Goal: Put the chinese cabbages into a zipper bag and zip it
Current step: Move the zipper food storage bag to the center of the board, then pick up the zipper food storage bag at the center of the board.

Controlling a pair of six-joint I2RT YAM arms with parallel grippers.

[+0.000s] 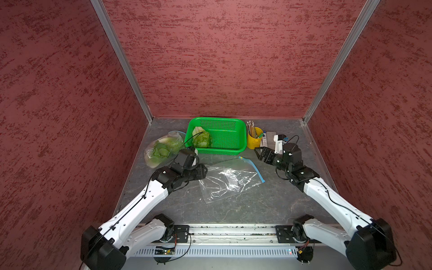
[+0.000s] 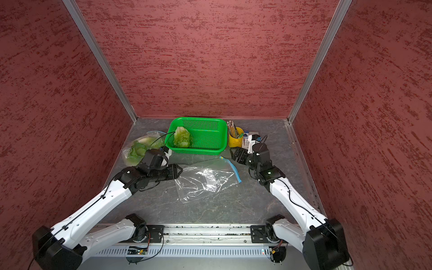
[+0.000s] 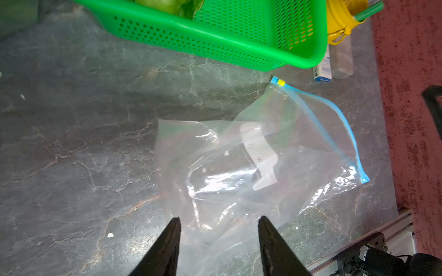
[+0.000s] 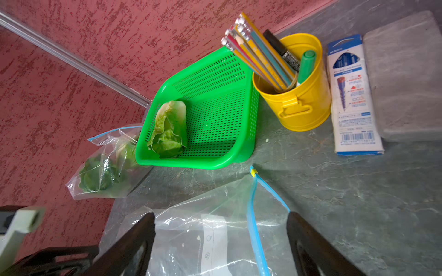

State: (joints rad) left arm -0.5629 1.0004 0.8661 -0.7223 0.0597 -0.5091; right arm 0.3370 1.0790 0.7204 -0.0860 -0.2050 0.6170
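Left pincer: my tips partly spread, pinching nothing, at the edge of the empty zipper bag.
Right pincer: spread wide, holding nothing, facing that bag's zipper.
Chinese cabbages: one in the green basket, centre frame; others in a filled bag just left of it.

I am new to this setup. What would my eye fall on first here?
The bright green basket at the back, with one chinese cabbage inside. Left of it lies a filled bag of cabbages; in the middle of the table, an empty zipper bag with a blue strip.
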